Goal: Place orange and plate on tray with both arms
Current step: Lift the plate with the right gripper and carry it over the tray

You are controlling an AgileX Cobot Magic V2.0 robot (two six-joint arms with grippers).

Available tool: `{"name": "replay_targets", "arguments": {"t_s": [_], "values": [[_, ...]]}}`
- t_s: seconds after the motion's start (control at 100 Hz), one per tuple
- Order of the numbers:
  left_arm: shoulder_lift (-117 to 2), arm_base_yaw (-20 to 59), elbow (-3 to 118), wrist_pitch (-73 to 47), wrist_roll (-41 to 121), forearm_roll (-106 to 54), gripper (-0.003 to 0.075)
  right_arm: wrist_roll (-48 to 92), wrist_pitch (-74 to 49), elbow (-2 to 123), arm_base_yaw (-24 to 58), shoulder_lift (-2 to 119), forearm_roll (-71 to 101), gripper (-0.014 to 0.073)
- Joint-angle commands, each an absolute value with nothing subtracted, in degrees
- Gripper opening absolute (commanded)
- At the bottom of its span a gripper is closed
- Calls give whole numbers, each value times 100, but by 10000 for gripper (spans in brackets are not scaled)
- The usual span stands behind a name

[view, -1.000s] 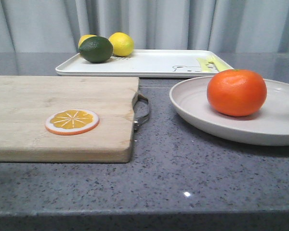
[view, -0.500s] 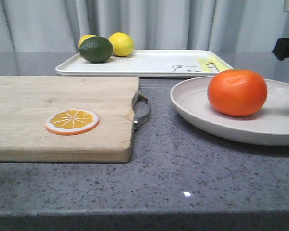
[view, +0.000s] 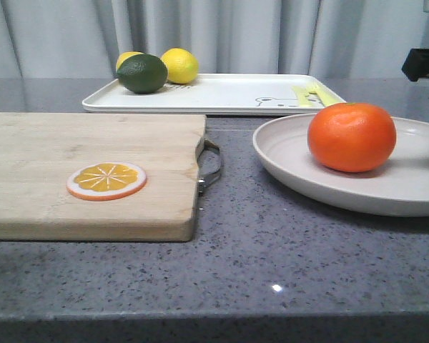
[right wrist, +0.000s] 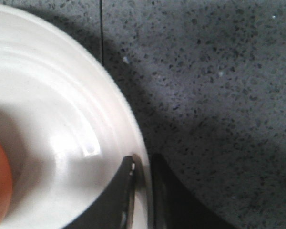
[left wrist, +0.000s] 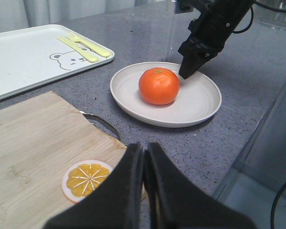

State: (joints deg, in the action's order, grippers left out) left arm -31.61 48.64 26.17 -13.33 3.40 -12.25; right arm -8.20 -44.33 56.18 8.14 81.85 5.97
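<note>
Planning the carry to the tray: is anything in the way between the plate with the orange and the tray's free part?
Nothing visible blocks it. The plate holding the orange sits just in front of the tray, bare counter between. On the tray, the lime and lemons crowd its far-left corner; yellow cutlery lies at its right end.

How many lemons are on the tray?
2. One lemon sits at the tray's far left corner; the other lemon peeks out behind the dark green fruit beside it. More could be hidden.
</note>
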Motion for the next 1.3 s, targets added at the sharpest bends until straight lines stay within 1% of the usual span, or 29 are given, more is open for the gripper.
{"name": "replay_targets", "arguments": {"t_s": [0.0, 0.28, 0.47, 0.61, 0.96, 1.29], "values": [[-3159, 4905, 2788, -877, 350, -1274, -20, -809, -4272, 5754, 777, 7975, 726, -67], [-3159, 4905, 2788, -877, 350, -1274, -20, -704, -4176, 6119, 548, 7921, 1335, -67], [-3159, 4905, 2788, -877, 350, -1274, -20, -208, -4153, 6721, 514, 7934, 2121, -67], [-3159, 4905, 2788, -877, 350, -1274, -20, 137, -4127, 7280, 514, 8176, 2664, -67], [-3159, 4905, 2788, -877, 350, -1274, -20, 176, -4212, 9205, 595, 9759, 3043, -67], [-3159, 4905, 2788, -877, 350, -1274, -20, 176, -4335, 11459, 797, 11425, 3069, -67]]}}
